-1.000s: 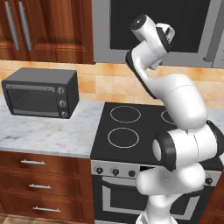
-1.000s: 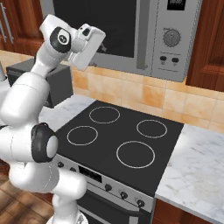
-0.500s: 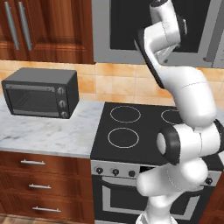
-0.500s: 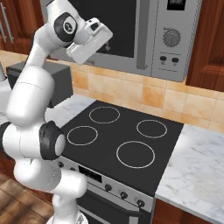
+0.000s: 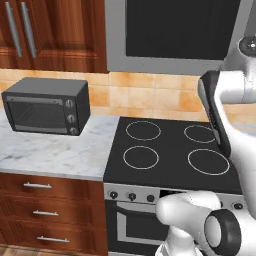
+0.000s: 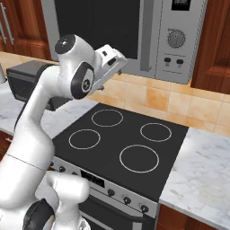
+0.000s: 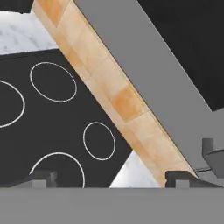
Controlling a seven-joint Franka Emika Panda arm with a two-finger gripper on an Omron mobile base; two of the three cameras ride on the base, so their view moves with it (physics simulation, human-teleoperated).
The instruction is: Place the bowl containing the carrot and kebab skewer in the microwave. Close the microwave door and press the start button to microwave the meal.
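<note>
— Which step do you reckon it's on?

— The microwave door (image 6: 96,22) sits flush with the front of the microwave (image 6: 152,67), above the stove (image 6: 126,134). So I'd say the closing is done and the start button is what's left.

— And the bowl?

— Can't tell. The window in that door is dark, so I can't see inside. It isn't on the stove or on the tabletop (image 5: 55,150) by the toaster oven (image 5: 47,106), so my guess is it's in there.

— What's the claw (image 7: 109,178) doing?

— It's spread wide with nothing in it. It's up near the lower edge of the door, angled down across the burners and the tiled wall.

— So what's next?

— The buttons (image 6: 173,60) are on the side panel under the dial (image 6: 176,38), past the door handle (image 6: 146,36). The arm needs to swing over that way, turn to face the panel and push one fingertip squarely on the right button. They're small and close together, so aim matters.
</note>
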